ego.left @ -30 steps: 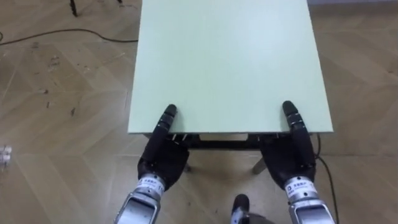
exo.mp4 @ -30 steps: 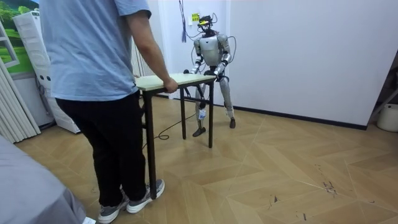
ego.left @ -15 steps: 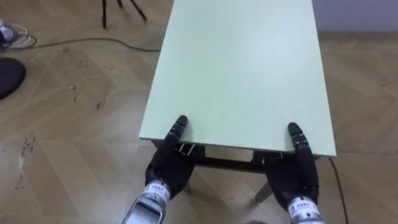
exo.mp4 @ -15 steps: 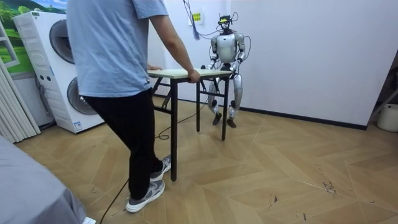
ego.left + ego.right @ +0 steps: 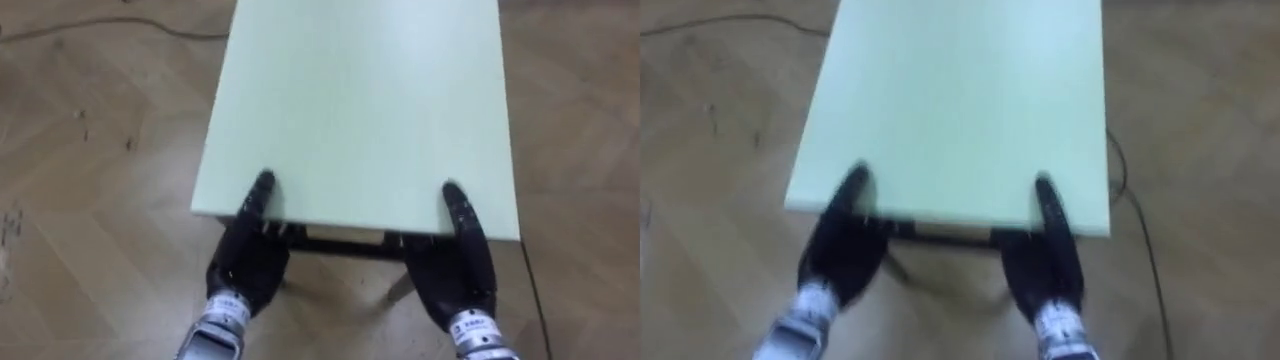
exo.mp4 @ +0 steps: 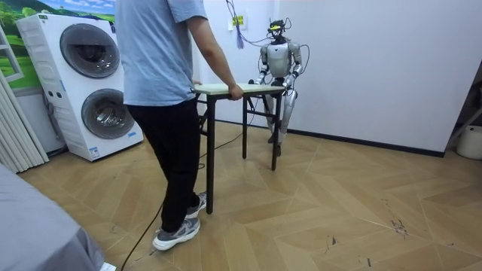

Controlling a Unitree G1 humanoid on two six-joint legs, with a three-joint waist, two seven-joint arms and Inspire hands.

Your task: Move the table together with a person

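As you look down through the eye views, the wooden floor [image 5: 90,200] with its zigzag boards is at the left, and next to it comes the robot's left hand [image 5: 245,262]. This hand holds the near short edge of the table [image 5: 360,100] close to the left corner: its thumb lies on top of the pale green board, and the rest of the fingers go under the board, where you cannot see them. The board runs away from the robot, and its top is bare. Under the near edge you can see a dark frame and a part of one leg. At the right corner of the same edge, the right hand [image 5: 455,270] holds the table in the same way, thumb on top and palm below. The two hands are well apart, one near each corner. In the room view, two stacked washing machines [image 6: 90,86] stand at the room view's left. Beside them a person [image 6: 162,83] in a light blue shirt and dark trousers stands with legs apart at the near end of the table, and the person's hand [image 6: 236,92] grips that end. The robot stands upright at the far end, close to the white wall [image 6: 376,68]. You cannot tell whether the table legs touch the floor.
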